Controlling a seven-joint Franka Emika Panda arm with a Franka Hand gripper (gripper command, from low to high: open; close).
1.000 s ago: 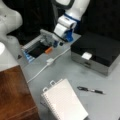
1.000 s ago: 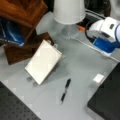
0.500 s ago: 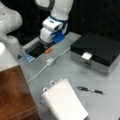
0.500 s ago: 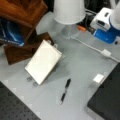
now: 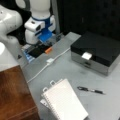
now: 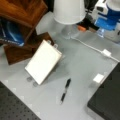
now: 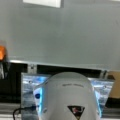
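My gripper (image 5: pixel 46 37) hangs on the white arm at the back left in a front view, its fingers pointing down over a dark tray (image 5: pixel 37 51) at the table's far edge. It also shows at the top right in a front view, gripper (image 6: pixel 108 23). Closest to it is a small orange object (image 5: pixel 48 50), seen as well as the orange object (image 6: pixel 81 28) and orange object (image 7: pixel 2 52). Nothing shows between the fingers. In the wrist view a white rounded body (image 7: pixel 68 97) fills the bottom and the fingers do not show.
A spiral notebook (image 5: pixel 63 101) (image 6: pixel 43 61) and a black pen (image 5: pixel 90 90) (image 6: pixel 65 91) lie on the grey table. A black box (image 5: pixel 97 52) (image 6: pixel 107 97) stands at the right. A white cable (image 5: pixel 50 60) (image 6: pixel 106 52) crosses the middle. Wooden blocks (image 5: pixel 13 95) (image 6: pixel 22 15) sit at the left.
The arm has shifted sideways along the back edge and sits over the dark tray. Notebook, pen and box have not moved.
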